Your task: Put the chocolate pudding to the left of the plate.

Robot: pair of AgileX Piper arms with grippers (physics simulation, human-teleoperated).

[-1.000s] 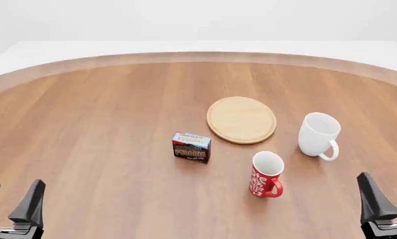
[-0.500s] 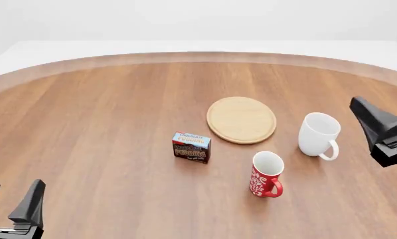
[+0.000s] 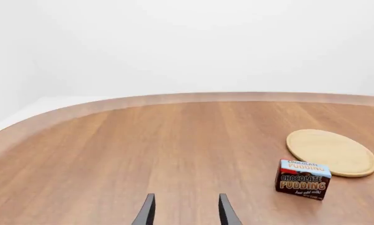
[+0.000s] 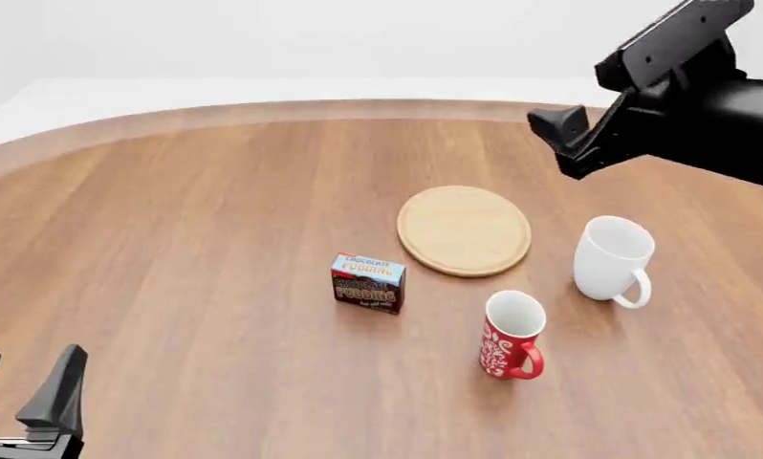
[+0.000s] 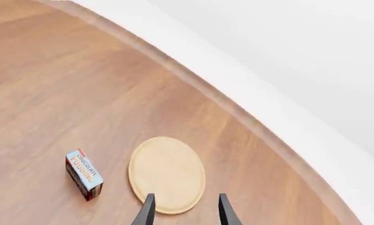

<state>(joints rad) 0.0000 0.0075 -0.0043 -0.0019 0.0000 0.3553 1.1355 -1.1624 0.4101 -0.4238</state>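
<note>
Big change is the right arm: a second ago its gripper sat low at the near right edge of the table, half a second ago it was up beside the white mug (image 4: 611, 258), and now the right gripper (image 4: 550, 127) is raised high, hanging above the tabletop beyond the plate (image 4: 465, 229) and to its right. Its wrist view looks down on the plate (image 5: 167, 172) with both fingers (image 5: 148, 211) spread apart and nothing between them, so it's released.

The left gripper (image 4: 18, 387) hasn't budged from the near left corner, well apart from the plate. Fingers (image 3: 146, 212) are parted and empty there too.

Nothing on the table has moved. The chocolate pudding (image 4: 367, 282) sits upright on the wood just in front of the plate and a bit to its left, close to the rim but not touching it. The red patterned mug (image 4: 511, 336) stands nearer the camera than the plate, slightly right of it, and the white mug is to the plate's right.
</note>
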